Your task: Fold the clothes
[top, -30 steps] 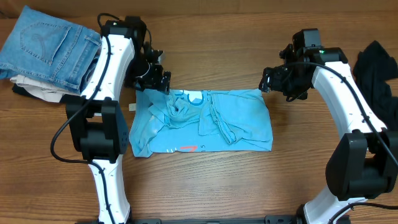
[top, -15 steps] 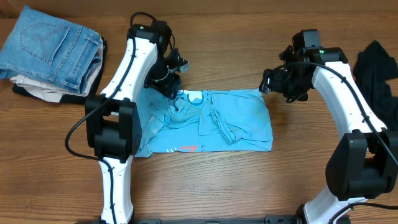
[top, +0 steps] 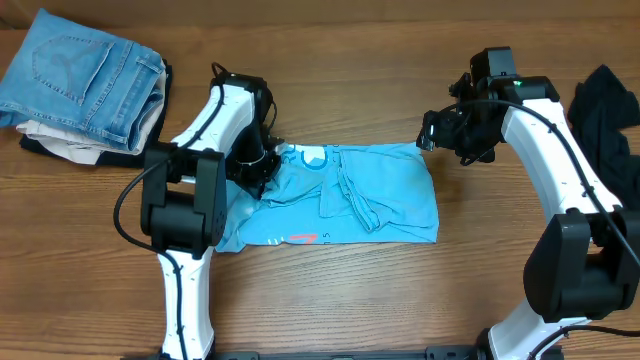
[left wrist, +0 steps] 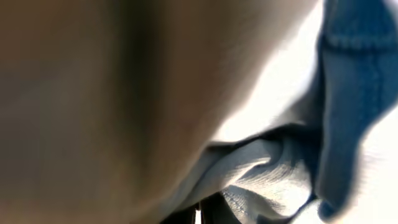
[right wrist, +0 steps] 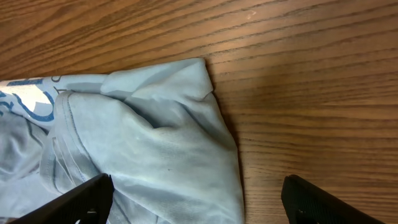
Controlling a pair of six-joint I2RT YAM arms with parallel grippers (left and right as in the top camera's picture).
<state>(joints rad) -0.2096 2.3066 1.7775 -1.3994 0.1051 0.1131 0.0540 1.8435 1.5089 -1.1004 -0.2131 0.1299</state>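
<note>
A sky-blue T-shirt (top: pixel 345 200) lies crumpled and roughly folded in the middle of the wooden table (top: pixel 330 295), with white print near its collar. My left gripper (top: pixel 262 166) is down on the shirt's upper left part, by the collar. In the left wrist view the shirt's bunched blue fabric (left wrist: pixel 267 171) fills the right side and bottom of the blurred frame, and the left gripper (left wrist: pixel 198 215) is shut on a fold of it. My right gripper (top: pixel 440 135) hovers open over the shirt's top right corner (right wrist: pixel 186 74). That corner lies between its dark fingertips (right wrist: pixel 81 200) without touching them.
A pile of folded jeans (top: pixel 80 75) on top of other garments sits at the table's back left. A dark garment (top: pixel 610 110) lies at the right edge. Bare wood stretches along the front of the table.
My left gripper has moved toward the front of the table, come down, and gone from open to shut on the fabric. The right arm has stayed still.
</note>
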